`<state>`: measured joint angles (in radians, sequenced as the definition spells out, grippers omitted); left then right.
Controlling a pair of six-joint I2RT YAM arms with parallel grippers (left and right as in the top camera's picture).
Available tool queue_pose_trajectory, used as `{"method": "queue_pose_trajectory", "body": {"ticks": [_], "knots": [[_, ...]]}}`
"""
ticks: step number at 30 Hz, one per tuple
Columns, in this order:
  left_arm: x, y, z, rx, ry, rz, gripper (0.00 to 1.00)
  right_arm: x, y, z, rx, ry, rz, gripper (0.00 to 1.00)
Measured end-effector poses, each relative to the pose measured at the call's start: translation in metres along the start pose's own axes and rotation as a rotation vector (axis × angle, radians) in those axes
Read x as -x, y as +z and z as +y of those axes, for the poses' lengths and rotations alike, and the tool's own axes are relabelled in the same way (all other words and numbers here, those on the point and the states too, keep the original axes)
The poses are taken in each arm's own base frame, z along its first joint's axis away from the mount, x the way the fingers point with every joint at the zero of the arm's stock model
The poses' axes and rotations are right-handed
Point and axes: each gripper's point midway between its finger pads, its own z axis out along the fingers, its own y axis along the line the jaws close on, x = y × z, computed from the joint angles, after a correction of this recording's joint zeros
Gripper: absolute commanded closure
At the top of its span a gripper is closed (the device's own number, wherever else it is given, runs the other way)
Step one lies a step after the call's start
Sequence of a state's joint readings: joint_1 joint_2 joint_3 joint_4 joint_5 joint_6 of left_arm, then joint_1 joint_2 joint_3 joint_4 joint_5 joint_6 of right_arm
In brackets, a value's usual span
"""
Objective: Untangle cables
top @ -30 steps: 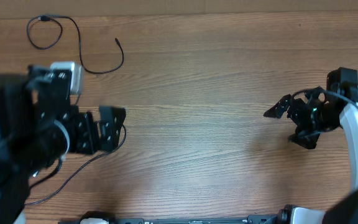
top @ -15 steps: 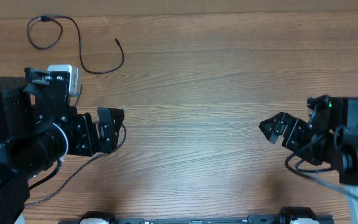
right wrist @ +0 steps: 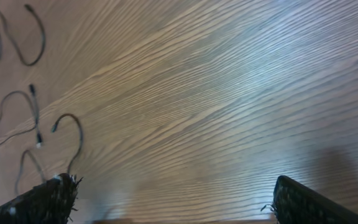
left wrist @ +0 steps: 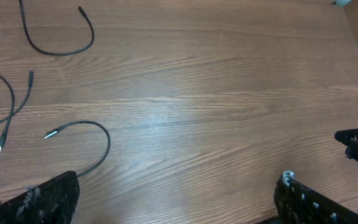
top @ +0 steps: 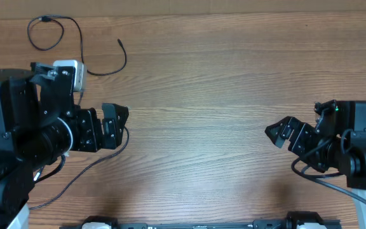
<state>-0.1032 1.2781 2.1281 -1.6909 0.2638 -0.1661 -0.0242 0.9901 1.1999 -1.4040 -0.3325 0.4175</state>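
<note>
Closing the released, empty left pincer (top: 120,126) on two neighbouring thin black cables (left wrist: 108,142) at once could retangle them across the brown wooden surface (top: 202,76); the right pincer (top: 277,134), equally released, hangs well apart.

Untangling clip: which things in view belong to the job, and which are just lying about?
Belongs to the job:
- looped cable, far left of the table
- trailing cable, running out from under the left gripper
- left gripper and right gripper, both open and empty

Lying about:
- white box, partly hidden
- wooden table
</note>
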Motion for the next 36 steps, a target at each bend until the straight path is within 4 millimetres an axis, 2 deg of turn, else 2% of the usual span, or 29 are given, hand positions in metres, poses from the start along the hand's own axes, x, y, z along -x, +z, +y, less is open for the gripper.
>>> {"method": "queue_pose_trajectory", "body": {"ticks": [7, 10, 14, 20, 25, 29, 36], "knots": [[0.002, 0.006, 0.001, 0.003, -0.005, 0.018, 0.01, 0.015, 0.007, -0.004, -0.036, -0.003, -0.032, 0.0], [0.003, 0.01, 0.002, 0.004, -0.007, 0.027, 0.01, 0.032, 0.01, 0.002, -0.01, -0.047, -0.095, 0.0], [0.004, 0.014, 0.003, 0.007, -0.01, 0.037, 0.0, 0.053, 0.006, 0.014, 0.05, -0.187, -0.251, 0.0], [0.006, 0.02, 0.005, 0.015, -0.015, 0.055, 0.0, 0.039, -0.018, 0.016, 0.15, -0.374, -0.524, 0.0], [0.007, 0.025, 0.007, 0.019, -0.019, 0.069, 0.01, 0.04, -0.035, 0.024, 0.24, -0.493, -0.78, 0.0], [0.007, 0.028, 0.008, 0.02, -0.021, 0.078, 0.0, 0.042, -0.032, 0.023, 0.299, -0.557, -0.947, 0.0], [0.008, 0.031, 0.008, 0.022, -0.024, 0.086, 0.0, 0.036, -0.006, 0.012, 0.37, -0.624, -1.114, 0.0]]}}
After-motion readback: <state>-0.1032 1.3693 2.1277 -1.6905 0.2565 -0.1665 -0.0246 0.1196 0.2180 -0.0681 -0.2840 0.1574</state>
